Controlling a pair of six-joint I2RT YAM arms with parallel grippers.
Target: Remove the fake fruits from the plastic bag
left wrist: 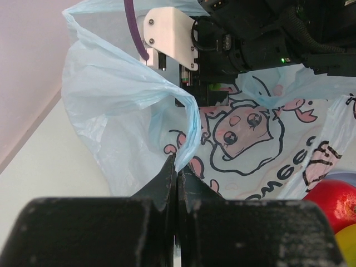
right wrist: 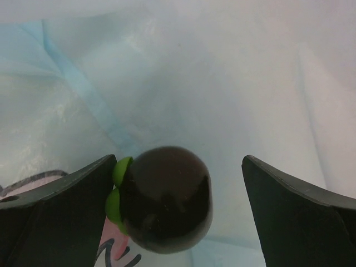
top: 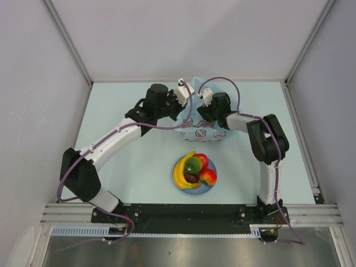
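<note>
left pincer (left wrist: 177, 181) clenched on plastic bag (left wrist: 105, 105) edge, holding mouth open | right pincer (right wrist: 178, 167) released inside bag, straddling dark fruit (right wrist: 164, 200), contact unclear

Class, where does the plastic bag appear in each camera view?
Top external: plastic bag upper centre, behind the blue plate.
Left wrist: bag fills centre and right, edge pinched by the left fingers.
Right wrist: bag is the pale backdrop behind a dark round fruit.
Shared landmark: the bag's pink-and-black print.

Inside the light-blue bag (right wrist: 222, 83) lies a dark round fruit (right wrist: 166, 197)
</note>
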